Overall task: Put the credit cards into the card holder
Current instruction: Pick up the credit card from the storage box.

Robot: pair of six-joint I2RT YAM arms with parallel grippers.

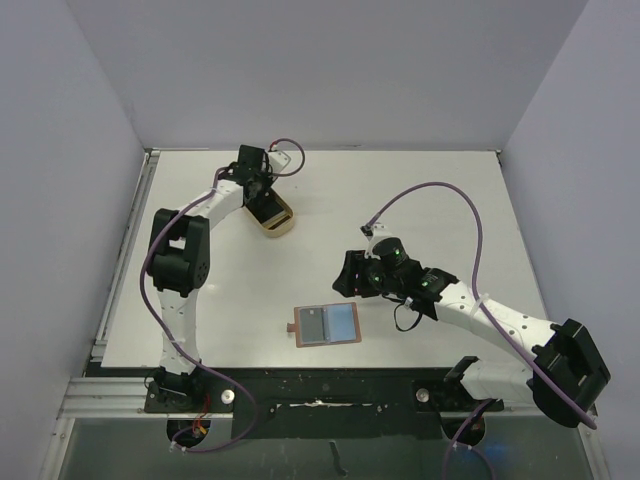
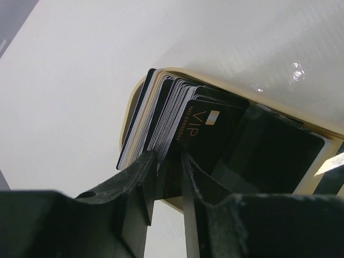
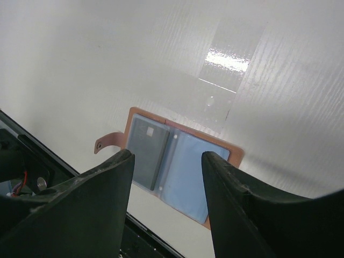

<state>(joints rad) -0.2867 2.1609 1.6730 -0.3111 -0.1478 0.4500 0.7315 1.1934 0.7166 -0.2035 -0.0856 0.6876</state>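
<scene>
A stack of credit cards [image 2: 166, 107] stands on edge in a tan oval tray [image 2: 128, 110], with a black card marked VIP [image 2: 207, 134] at the front. My left gripper [image 2: 169, 157] is down at the stack, its jaws a narrow gap apart around the edge of a dark card, so it is still open. The brown card holder [image 1: 325, 325] lies open and flat, blue-grey inside, with a grey card [image 3: 148, 150] in its left pocket. My right gripper [image 3: 166, 158] hovers open above the card holder [image 3: 193, 172], holding nothing.
The tan tray [image 1: 272, 222] sits at the back left of the white table, under the left gripper [image 1: 262, 200]. The right gripper [image 1: 352, 276] hangs right of centre. The holder's snap tab [image 3: 107, 142] points to the left.
</scene>
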